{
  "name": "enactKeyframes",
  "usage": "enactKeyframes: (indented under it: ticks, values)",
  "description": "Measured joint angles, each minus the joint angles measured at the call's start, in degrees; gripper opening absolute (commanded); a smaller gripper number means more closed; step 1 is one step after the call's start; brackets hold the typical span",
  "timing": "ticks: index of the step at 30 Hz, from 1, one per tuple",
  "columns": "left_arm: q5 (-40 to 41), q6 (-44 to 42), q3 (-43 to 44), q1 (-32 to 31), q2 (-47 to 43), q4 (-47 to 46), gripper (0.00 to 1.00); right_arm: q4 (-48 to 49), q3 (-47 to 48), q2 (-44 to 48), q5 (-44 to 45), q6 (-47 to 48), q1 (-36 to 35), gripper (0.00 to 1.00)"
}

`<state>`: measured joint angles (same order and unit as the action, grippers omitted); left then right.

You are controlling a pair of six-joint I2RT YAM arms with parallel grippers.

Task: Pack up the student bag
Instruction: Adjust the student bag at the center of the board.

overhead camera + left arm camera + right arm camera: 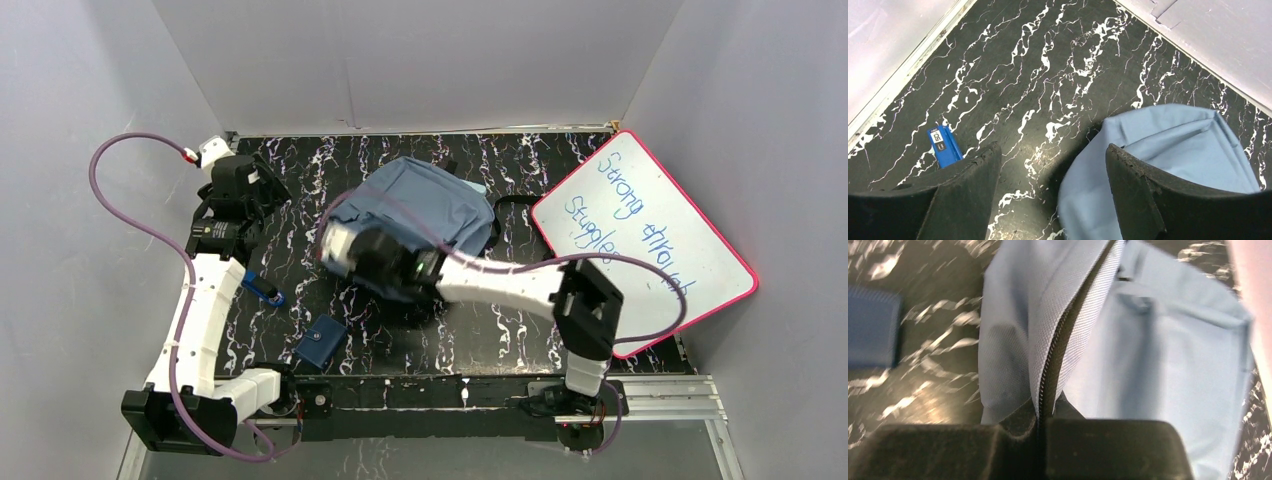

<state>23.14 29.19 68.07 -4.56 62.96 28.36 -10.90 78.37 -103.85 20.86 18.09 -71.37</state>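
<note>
The whiteboard [640, 240] at the desk's [470, 340] right edge reads "Strong through…". The right gripper [1040, 425] is clenched on the student bag's [1158, 365] zipper [1058, 350]; the left gripper [1053, 170] gapes, empty.

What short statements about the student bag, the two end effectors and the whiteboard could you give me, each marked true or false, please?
1. The right end effector is shut on the student bag at its zipper seam. True.
2. The left end effector grips a bag strap. False: it is open and empty, above the table beside the bag.
3. The whiteboard lies in the middle of the table. False: it sits at the table's right side.
4. A small dark-blue pouch lies on the table, apart from the bag. True.
</note>
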Motion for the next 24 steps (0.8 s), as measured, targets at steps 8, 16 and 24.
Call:
enactKeyframes:
  ticks: [8, 16, 24]
  values:
    - [0.0, 0.6, -2.0, 0.0, -2.2, 0.1, 0.74, -7.3, 22.4, 3.8, -9.4, -7.8, 22.5, 0.0]
    - [-0.9, 2.4, -5.0, 0.0, -3.9, 0.1, 0.74, -15.5, 40.9, -0.7, -12.1, -10.2, 30.8, 0.0]
    - [-2.4, 4.5, -10.1, 0.0, -4.6, 0.6, 0.74, -19.7, 53.5, -9.8, -22.5, -16.8, 31.3, 0.0]
